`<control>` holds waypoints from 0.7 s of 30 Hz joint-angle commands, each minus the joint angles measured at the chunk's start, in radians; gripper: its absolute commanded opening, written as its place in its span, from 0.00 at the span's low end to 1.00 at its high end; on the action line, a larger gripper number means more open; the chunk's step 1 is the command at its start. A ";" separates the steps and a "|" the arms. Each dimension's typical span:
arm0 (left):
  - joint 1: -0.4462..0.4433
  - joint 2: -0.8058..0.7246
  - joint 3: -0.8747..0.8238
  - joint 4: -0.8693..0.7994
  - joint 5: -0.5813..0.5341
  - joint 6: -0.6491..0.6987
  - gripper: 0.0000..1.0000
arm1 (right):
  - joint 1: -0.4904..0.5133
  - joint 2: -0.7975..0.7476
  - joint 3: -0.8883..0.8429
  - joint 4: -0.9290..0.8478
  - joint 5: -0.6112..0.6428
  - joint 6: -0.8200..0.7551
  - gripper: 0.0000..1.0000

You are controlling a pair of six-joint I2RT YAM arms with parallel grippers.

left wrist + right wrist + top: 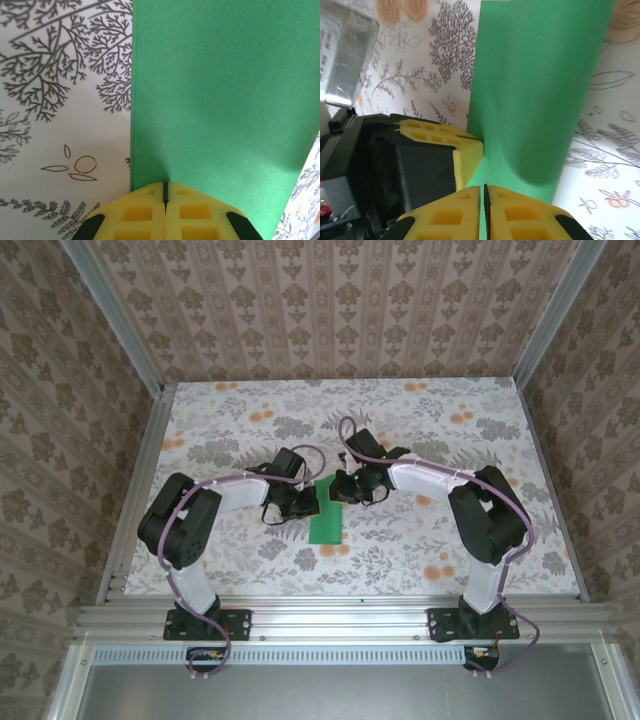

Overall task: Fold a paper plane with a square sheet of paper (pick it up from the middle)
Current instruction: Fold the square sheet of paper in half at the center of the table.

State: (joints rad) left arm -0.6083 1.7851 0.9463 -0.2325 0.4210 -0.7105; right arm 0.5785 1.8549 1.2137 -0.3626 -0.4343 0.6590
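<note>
Squarely between left hand (165, 190), right hand (484, 192) — paper (326, 518).

Green paper (220, 100), far edge in frame.

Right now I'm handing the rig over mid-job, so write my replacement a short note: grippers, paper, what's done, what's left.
Left gripper: shut, tips at the edge of the paper; whether it pinches the paper is unclear.
Right gripper: shut, seemingly pinching the paper where it curls up, close beside the left gripper.
Paper: a narrow green rectangle on the table, between the two grippers.
Done: it looks folded once, in half.
Left: nose and wing folds; no plane shape yet.
</note>
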 commanded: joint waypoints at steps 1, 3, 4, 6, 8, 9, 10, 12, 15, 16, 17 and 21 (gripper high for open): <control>-0.011 0.050 -0.007 -0.072 -0.074 0.019 0.03 | 0.009 0.056 0.003 0.011 -0.049 0.020 0.13; -0.011 0.051 -0.007 -0.074 -0.076 0.017 0.03 | 0.009 0.077 -0.002 0.015 -0.053 0.022 0.13; -0.011 0.051 -0.006 -0.074 -0.077 0.017 0.02 | 0.009 0.084 -0.005 0.014 -0.052 0.021 0.13; -0.011 0.051 -0.004 -0.079 -0.081 0.017 0.02 | 0.008 0.101 -0.013 0.014 -0.045 0.016 0.13; -0.011 0.053 -0.004 -0.086 -0.088 0.016 0.02 | 0.003 0.114 -0.026 0.016 -0.039 0.013 0.13; -0.011 0.054 -0.002 -0.091 -0.091 0.016 0.02 | -0.001 0.116 -0.033 0.020 -0.034 0.012 0.13; -0.011 0.055 -0.002 -0.095 -0.095 0.017 0.02 | -0.006 0.119 -0.046 0.022 -0.022 0.009 0.13; -0.011 0.056 -0.003 -0.102 -0.100 0.018 0.02 | -0.015 0.121 -0.074 0.038 0.015 0.003 0.13; -0.011 0.061 -0.002 -0.104 -0.105 0.019 0.02 | -0.033 0.132 -0.113 0.073 0.025 0.008 0.12; -0.011 0.065 -0.002 -0.108 -0.105 0.020 0.02 | -0.038 0.131 -0.124 0.083 0.030 0.008 0.12; -0.011 0.065 -0.002 -0.107 -0.106 0.021 0.02 | -0.041 0.129 -0.127 0.082 0.039 0.007 0.12; -0.011 0.065 -0.002 -0.109 -0.108 0.024 0.02 | -0.045 0.081 -0.130 0.094 0.010 0.010 0.12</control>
State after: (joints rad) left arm -0.6147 1.7889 0.9592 -0.2508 0.3992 -0.7105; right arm 0.5537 1.9461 1.1187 -0.2489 -0.4881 0.6617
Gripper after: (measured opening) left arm 0.049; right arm 0.118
